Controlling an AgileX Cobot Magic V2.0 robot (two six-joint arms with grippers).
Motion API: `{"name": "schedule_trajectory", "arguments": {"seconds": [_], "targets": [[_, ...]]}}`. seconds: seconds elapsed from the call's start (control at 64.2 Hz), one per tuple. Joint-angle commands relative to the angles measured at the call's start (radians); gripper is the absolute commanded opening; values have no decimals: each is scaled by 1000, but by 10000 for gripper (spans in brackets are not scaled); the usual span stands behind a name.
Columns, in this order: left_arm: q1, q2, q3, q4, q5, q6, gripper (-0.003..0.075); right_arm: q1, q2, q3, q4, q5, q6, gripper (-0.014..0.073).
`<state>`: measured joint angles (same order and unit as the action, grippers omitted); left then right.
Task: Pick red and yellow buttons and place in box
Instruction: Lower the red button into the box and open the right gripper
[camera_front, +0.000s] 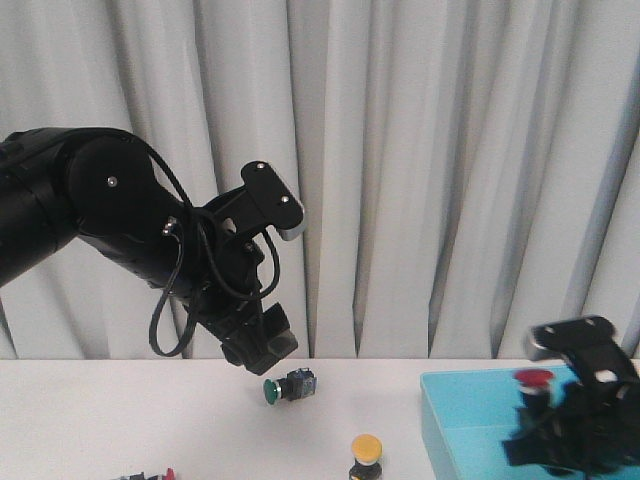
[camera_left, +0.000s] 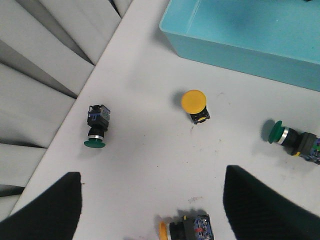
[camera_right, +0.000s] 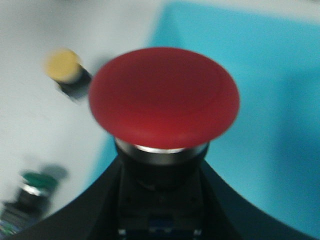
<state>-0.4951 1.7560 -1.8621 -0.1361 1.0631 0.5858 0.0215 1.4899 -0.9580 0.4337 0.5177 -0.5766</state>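
The red button (camera_right: 164, 97) is sitting clamped by its black body in the right pincer (camera_front: 545, 415), cap upward, hanging over the near-left corner of the turquoise box (camera_front: 460, 410), presumably so it can drop inside. The yellow button (camera_left: 194, 103) is standing cap-up on the white worktop (camera_left: 145, 165), just beside the box wall, not yet picked. The left pincer (camera_left: 150, 205) is hovering spread and empty high up to the left of it, likely lining up that grasp. Green-capped buttons (camera_left: 96, 128) are lying nearby.
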Motion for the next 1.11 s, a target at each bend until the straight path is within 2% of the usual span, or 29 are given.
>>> {"name": "schedule_trajectory", "arguments": {"seconds": [0.0,0.218,0.53,0.67,0.951,1.091], "targets": [[-2,-44,-27,-17,-48,-11,556,-71,-12,-32,-118,52,130,221],[-2,-44,-27,-18,-49,-11,556,-99,77,-32,-173,69,145,227],[-2,-44,-27,-19,-47,-11,556,-99,224,-32,-257,-8,182,241],[-2,-44,-27,-19,-47,-11,556,-99,242,-32,-263,-12,182,274],[-2,-44,-27,-19,-47,-11,554,-99,242,-32,-268,-18,182,403],[-2,-44,-27,-18,-47,-11,554,-99,233,-32,-268,-26,182,412]]}}
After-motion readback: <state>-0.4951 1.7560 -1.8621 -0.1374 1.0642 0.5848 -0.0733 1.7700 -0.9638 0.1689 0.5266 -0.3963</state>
